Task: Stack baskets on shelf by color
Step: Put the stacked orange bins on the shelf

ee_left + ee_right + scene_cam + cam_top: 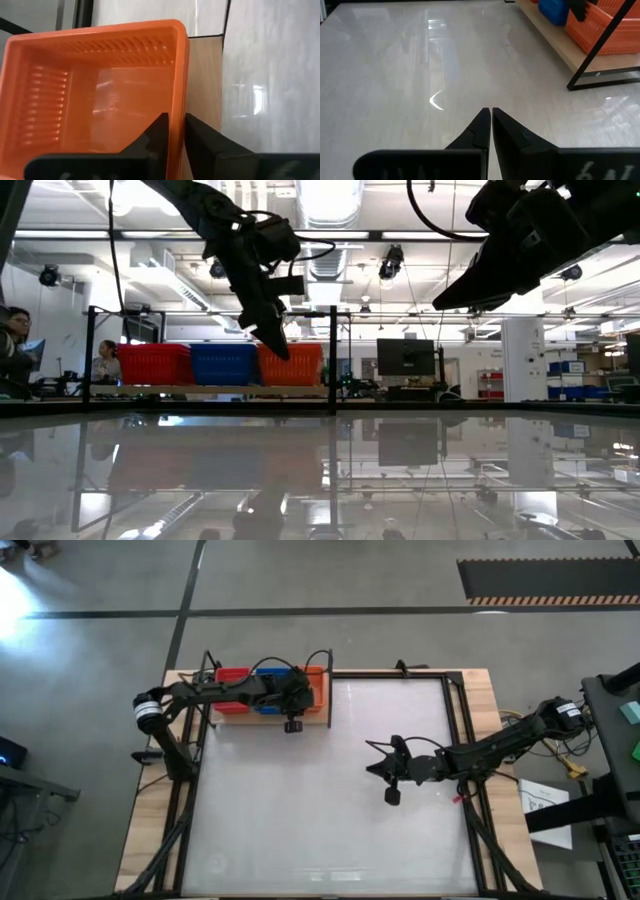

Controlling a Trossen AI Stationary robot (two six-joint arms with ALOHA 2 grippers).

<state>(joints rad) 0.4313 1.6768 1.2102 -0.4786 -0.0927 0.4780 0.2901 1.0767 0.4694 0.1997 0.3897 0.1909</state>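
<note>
The right gripper (pixel 489 116) is seen nearest, its two dark fingers pressed together with nothing between them, held above the bare white tabletop (pixel 420 65) well apart from the shelf (pixel 560 42). In the high view the right gripper (pixel 392 778) lies toward the table's middle right.

Farther off, the left gripper (pixel 176 127) is placed at the orange basket (pixel 95 95): its fingers straddle the basket's side wall, one inside and one outside, set close to the wall (whether they are pinching it or just clear of it cannot be told). Beside that wall the light-wood shelf (pixel 205 75) is visible.

From above, the left gripper (pixel 293 700) is found over the shelf (pixel 270 720) at the table's far edge, just left of the middle. In the low view three baskets are lined up on the shelf: a red basket (pixel 155 364), a blue basket (pixel 222 364) and the orange basket (pixel 300 365), side by side, with a thin dark upright post (pixel 332 360) just beside the orange one.
</note>
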